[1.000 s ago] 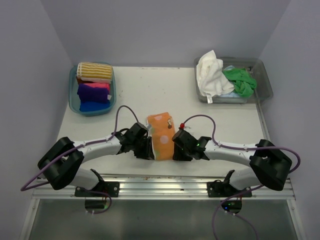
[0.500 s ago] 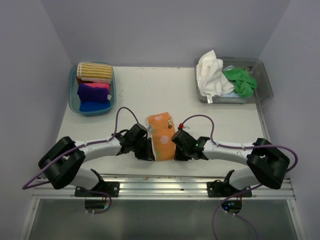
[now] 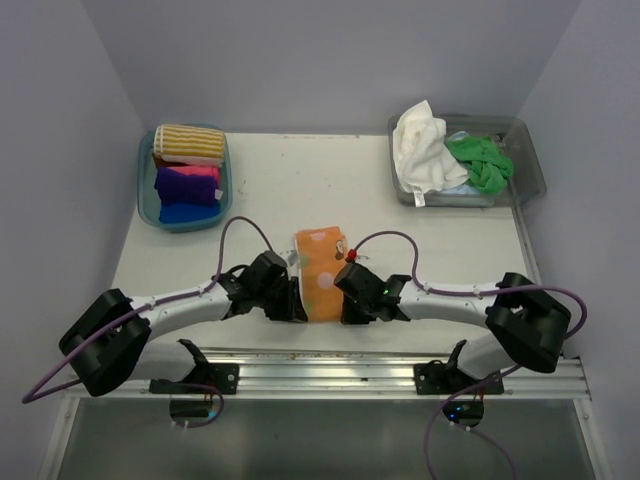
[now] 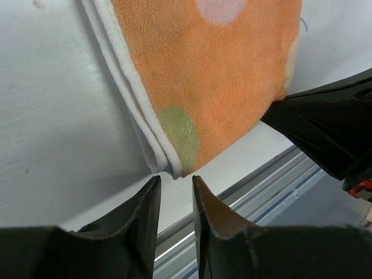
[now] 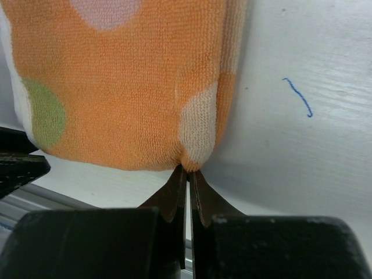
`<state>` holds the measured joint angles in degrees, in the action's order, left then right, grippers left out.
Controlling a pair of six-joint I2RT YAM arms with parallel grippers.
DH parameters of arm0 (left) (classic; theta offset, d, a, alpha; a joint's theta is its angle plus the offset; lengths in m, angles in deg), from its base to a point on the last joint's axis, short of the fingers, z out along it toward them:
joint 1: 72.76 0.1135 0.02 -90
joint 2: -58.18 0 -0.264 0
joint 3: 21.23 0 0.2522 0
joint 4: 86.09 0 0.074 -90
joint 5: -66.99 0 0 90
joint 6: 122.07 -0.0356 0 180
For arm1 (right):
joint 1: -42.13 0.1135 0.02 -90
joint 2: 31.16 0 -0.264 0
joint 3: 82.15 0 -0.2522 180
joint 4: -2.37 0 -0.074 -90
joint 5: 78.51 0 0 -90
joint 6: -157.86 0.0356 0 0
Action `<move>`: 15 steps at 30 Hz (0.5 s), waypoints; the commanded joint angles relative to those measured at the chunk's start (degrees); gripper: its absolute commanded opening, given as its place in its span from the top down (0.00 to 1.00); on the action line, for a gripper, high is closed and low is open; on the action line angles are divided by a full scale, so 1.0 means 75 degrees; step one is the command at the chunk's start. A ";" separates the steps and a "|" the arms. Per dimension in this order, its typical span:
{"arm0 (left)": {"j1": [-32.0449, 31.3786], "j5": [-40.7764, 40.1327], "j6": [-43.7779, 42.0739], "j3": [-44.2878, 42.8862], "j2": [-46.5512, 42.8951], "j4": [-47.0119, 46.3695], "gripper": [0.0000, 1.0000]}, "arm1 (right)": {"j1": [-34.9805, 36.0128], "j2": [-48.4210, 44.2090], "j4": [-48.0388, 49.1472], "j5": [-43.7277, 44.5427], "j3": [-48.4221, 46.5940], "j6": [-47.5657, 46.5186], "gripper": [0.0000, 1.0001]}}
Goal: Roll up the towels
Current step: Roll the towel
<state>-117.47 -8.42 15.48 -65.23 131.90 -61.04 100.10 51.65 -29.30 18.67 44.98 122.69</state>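
Lying folded on the white counter (image 3: 320,190) between grey walls (image 3: 330,60), the orange towel (image 3: 322,275) has the right end effector (image 5: 187,174) pinched on its near edge, the left end effector (image 4: 176,192) slightly apart beside it.

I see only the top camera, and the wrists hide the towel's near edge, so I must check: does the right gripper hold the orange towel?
Observer: The right wrist view shows the right gripper shut, its tips at the near right corner of the orange towel. Whether cloth is caught between them, I cannot tell.
Operator: And the left one?
Observer: The left gripper is slightly open with nothing between its fingers. The towel's near left corner lies just beyond the tips.
Operator: Is the towel a single layer?
Observer: No. Along the edge on the left arm's side, two white-hemmed layers lie stacked.
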 commanded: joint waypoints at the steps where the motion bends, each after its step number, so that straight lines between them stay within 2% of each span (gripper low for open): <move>1: -0.0027 -0.0082 0.0199 0.0129 -0.0125 -0.0392 0.68 | 0.0098 0.0162 0.0162 -0.0067 -0.0281 0.0107 1.00; 9: -0.0027 -0.0585 0.0480 0.0071 0.0085 -0.0345 0.74 | 0.0121 0.0127 0.0056 0.0050 -0.0363 0.0084 1.00; 15: -0.0027 -0.0832 0.0597 -0.0093 0.0437 -0.0322 0.75 | 0.0122 0.0127 0.0009 0.0074 -0.0375 0.0072 1.00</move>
<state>-117.47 -11.94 18.47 -64.43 133.67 -61.24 100.69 52.48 -29.06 18.19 44.10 122.79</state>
